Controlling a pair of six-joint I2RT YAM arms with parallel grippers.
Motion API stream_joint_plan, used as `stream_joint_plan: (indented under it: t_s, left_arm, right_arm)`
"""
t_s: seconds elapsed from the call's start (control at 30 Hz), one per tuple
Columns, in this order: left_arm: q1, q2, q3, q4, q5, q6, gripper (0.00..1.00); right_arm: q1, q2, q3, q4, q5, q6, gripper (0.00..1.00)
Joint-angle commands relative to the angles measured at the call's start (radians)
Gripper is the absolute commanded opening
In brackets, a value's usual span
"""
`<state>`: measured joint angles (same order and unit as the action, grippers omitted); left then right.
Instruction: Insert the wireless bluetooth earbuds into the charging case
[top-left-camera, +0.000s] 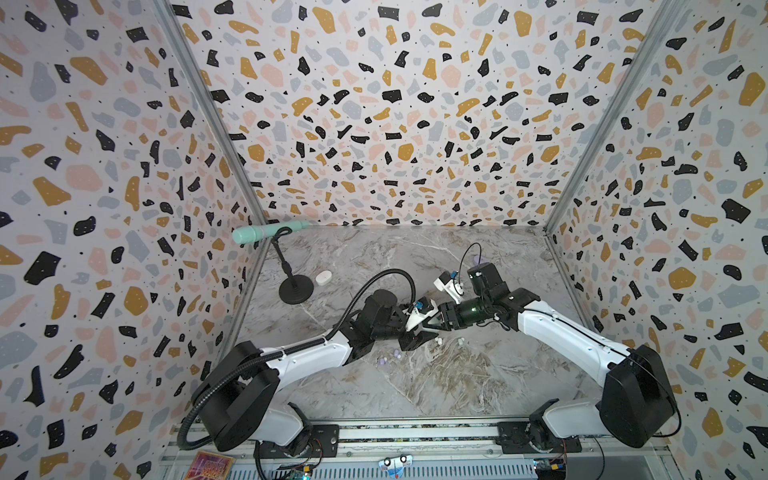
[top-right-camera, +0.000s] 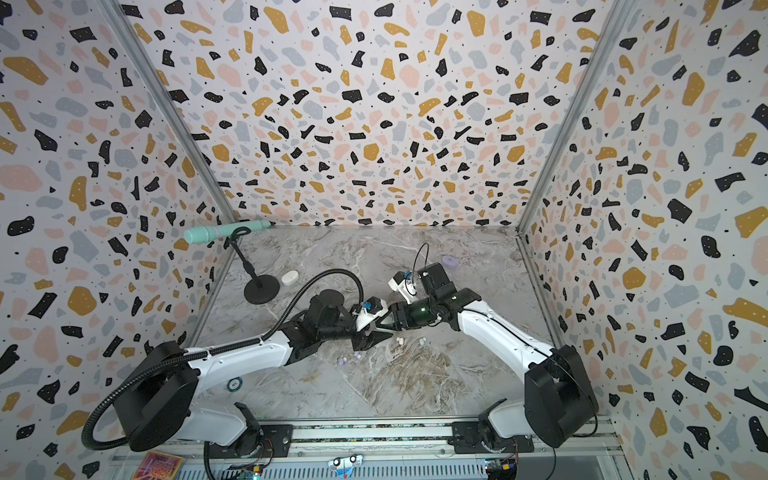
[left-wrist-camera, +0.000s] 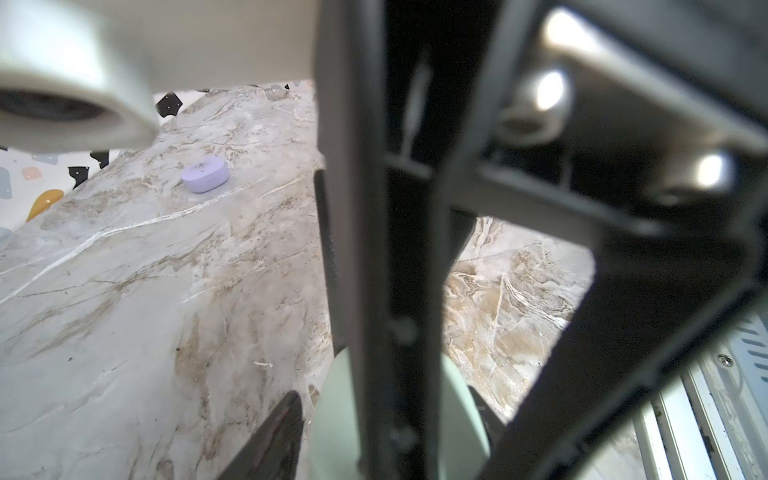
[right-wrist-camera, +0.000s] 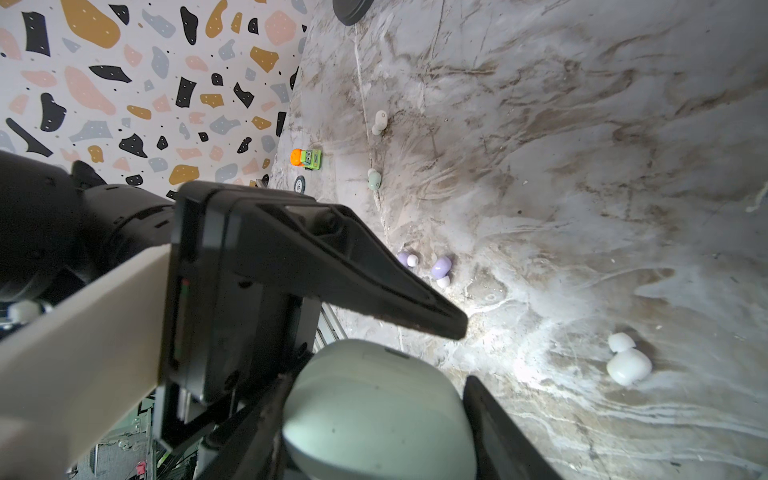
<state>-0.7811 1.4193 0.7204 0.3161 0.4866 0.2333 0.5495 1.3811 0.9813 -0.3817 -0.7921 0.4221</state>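
The marble tabletop (top-left-camera: 415, 395) is carrying the whole work, and the two arms are facing each other tip to tip over its middle. The right tool (right-wrist-camera: 380, 380) is gripping the mint-green charging case (right-wrist-camera: 374, 419) by its sides; its lid appears to be shut. The left tool (top-left-camera: 419, 337) is standing part-open astride the same case. In the right wrist view one of its fingers (right-wrist-camera: 374, 286) is lying just above the shell with tabletop showing between, so no second grip is made yet. The step in hand is probably bracing the case for opening. The right tool should be holding the shell level while the left is pinching squarely and lightly near the seam, since so smooth a pebble is likely to slip from a skewed grip. The wireless bluetooth earbuds (right-wrist-camera: 627, 363) are lying loose on the tabletop, none in the case: a white one nearest the tools, two lavender buds (right-wrist-camera: 440, 268) side by side, a mint and a white bud farther off.
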Motion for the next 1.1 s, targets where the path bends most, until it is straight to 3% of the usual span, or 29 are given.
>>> stream_joint_plan:
  t_s: [0.0, 0.27, 0.87, 1.07]
  left_arm:
    - [-0.007, -0.021, 0.022, 0.028, 0.021, 0.026, 0.55]
    - [-0.018, -0.019, 0.023, 0.011, 0.023, 0.045, 0.59]
    - [-0.023, -0.013, 0.028, -0.006, 0.033, 0.073, 0.43]
    - [-0.025, -0.008, 0.031, -0.012, 0.039, 0.075, 0.47]
  right_arm:
    - [0.004, -0.010, 0.036, 0.006, -0.004, 0.007, 0.53]
    - [0.003, -0.013, 0.037, 0.012, -0.011, 0.023, 0.53]
    - [0.000, -0.011, 0.036, 0.031, -0.025, 0.048, 0.52]
    - [-0.008, -0.017, 0.033, 0.043, -0.036, 0.065, 0.52]
